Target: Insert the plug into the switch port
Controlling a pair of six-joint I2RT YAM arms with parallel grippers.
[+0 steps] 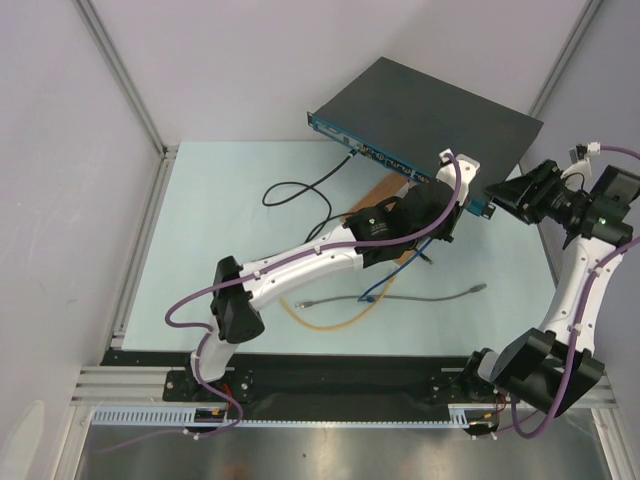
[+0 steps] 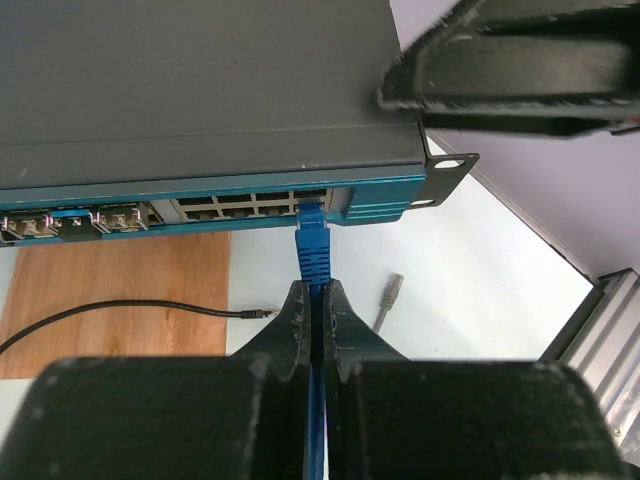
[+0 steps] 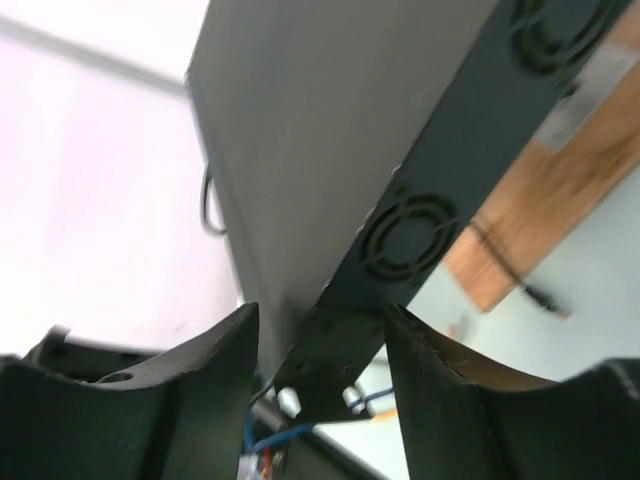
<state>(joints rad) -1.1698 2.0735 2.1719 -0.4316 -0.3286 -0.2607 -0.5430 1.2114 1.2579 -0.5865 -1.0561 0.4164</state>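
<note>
The switch [image 1: 430,110] is a flat dark grey box raised well above the back of the table, with a teal front face [image 2: 230,195] bearing rows of sockets. The blue plug [image 2: 312,238] points straight at that face, with its tip in the mouth of a socket near the right end. I cannot tell how deep it sits. My left gripper [image 2: 318,298] is shut on the blue cable just behind the plug. My right gripper [image 3: 322,315] is open at the switch's right front corner [image 3: 345,350], one finger on either side of the corner bracket.
A brown wooden board [image 2: 110,300] lies in front of the switch. A black cable [image 1: 300,190] runs across it and another is plugged in at the left. A grey cable [image 1: 440,297] and a yellowish one [image 1: 330,325] lie loose nearer the arms. A frame post stands to the right.
</note>
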